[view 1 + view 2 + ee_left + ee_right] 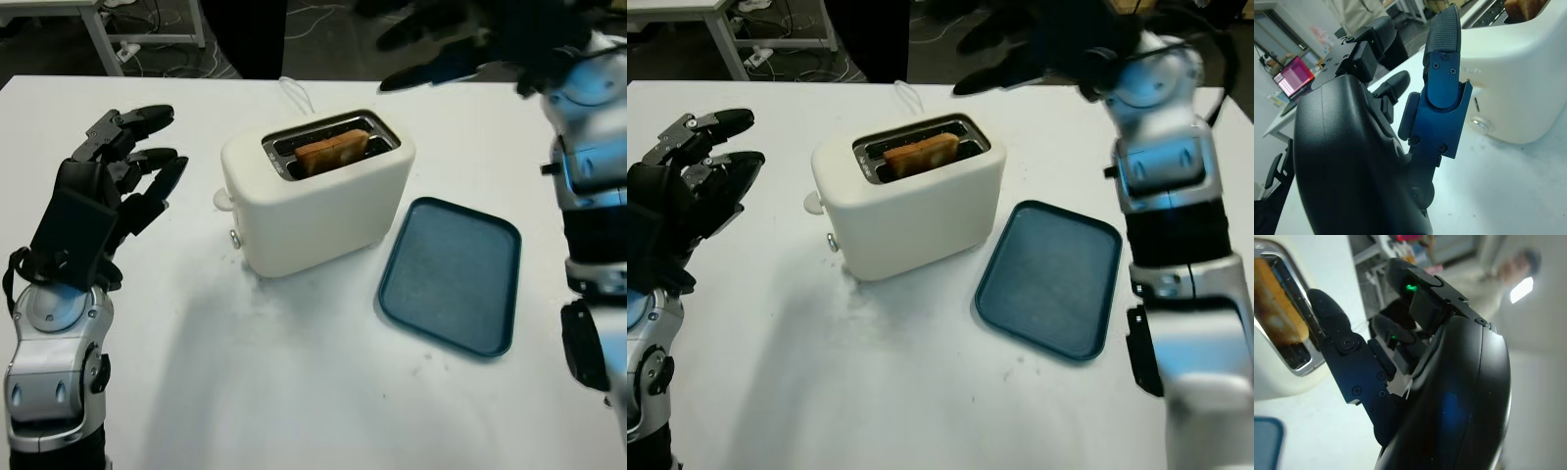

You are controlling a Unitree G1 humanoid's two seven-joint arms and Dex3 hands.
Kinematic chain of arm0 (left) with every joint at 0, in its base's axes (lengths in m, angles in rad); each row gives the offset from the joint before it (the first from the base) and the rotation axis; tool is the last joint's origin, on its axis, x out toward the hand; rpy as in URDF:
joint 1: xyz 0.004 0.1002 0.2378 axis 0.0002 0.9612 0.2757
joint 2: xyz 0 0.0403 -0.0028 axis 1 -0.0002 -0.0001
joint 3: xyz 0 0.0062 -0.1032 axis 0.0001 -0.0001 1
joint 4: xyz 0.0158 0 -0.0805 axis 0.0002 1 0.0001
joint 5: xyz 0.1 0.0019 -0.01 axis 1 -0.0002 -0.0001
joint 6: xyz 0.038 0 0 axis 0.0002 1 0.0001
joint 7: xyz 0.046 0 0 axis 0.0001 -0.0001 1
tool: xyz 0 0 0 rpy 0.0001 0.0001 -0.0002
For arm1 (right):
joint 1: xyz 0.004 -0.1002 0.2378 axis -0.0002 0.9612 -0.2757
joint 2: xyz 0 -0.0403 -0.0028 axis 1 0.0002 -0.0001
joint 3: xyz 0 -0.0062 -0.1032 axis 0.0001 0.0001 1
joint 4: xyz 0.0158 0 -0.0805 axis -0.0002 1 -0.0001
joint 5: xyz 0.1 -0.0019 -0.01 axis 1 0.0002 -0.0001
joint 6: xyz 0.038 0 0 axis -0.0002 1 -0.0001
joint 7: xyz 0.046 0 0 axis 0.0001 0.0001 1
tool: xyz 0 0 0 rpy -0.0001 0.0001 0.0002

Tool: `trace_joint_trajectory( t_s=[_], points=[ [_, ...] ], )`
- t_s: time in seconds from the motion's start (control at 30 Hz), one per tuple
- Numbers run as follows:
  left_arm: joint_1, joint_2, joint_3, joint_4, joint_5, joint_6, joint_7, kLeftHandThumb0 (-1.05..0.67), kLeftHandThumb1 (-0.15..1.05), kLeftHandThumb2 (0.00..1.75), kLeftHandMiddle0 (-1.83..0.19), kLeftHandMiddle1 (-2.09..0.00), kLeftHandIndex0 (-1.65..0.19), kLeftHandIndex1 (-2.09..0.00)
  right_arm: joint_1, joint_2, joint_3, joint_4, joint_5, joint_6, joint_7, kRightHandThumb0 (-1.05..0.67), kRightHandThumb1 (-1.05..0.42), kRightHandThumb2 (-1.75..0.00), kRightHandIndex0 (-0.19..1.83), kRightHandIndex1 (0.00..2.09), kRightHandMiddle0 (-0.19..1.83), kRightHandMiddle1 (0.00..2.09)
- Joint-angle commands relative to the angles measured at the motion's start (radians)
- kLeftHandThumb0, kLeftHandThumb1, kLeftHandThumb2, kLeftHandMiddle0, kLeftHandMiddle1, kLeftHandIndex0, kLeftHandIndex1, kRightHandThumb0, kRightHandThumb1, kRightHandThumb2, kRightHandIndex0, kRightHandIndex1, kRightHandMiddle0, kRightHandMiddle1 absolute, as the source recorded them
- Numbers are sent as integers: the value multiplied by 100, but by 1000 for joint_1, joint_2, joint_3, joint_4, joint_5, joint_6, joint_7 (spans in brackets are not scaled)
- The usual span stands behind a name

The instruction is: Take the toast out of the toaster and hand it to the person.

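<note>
A: Head views, item one?
B: A cream toaster [318, 191] is logged mid-desk, with the toast [331, 152] standing in its slot, top edge proud of the rim. A blue tray [451, 274] lies just beside the toaster, on the robot's right.

A: Hands?
B: The left hand [122, 171] is raised beside the toaster, apart from it, open, nothing held. The right hand [1038, 44] is held high beyond the toaster's far end, nothing gripped, open as far as can be judged.

A: Left wrist view?
B: The toaster's side wall and a small knob [1480, 123] are recorded near the fingers [1442, 73], not touched.

A: Right wrist view?
B: The slot and the browned slice [1273, 303] are noted close to one finger [1334, 333]. A person [1518, 269] is recorded in the background, blurred.

A: Step in hand, done well?
B: It is judged that the slice should be approached from straight above, pinched on its exposed top edge across the flat faces, and lifted vertically so the slot wires are not snagged. The toaster may need steadying by the left hand.

A: Surface and room?
B: A white desk [294, 392], smooth; a dark floor with cables [176, 44] beyond it; a laptop screen [1292, 77] on another table.
</note>
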Motion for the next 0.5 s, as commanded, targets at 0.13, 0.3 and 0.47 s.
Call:
trace_joint_trajectory(
  t_s=[0.13,0.3,0.47],
  points=[
    [12,-6,-3,-2,13,-16,11,-71,92,20,-21,-90,-33,-56,-42,6,90,92,-98,-141,40,-36,-54,0,94,48,95,22],
    [17,-5,-3,-3,10,-22,9,-71,92,20,-21,-90,-34,-56,-51,30,128,176,-168,-234,6,-37,-55,-1,94,46,97,19],
    [20,-9,-7,-4,12,-17,13,-71,92,20,-22,-89,-34,-55,-47,51,146,227,-220,-292,-43,-39,-56,-1,92,45,98,16]
  ],
)
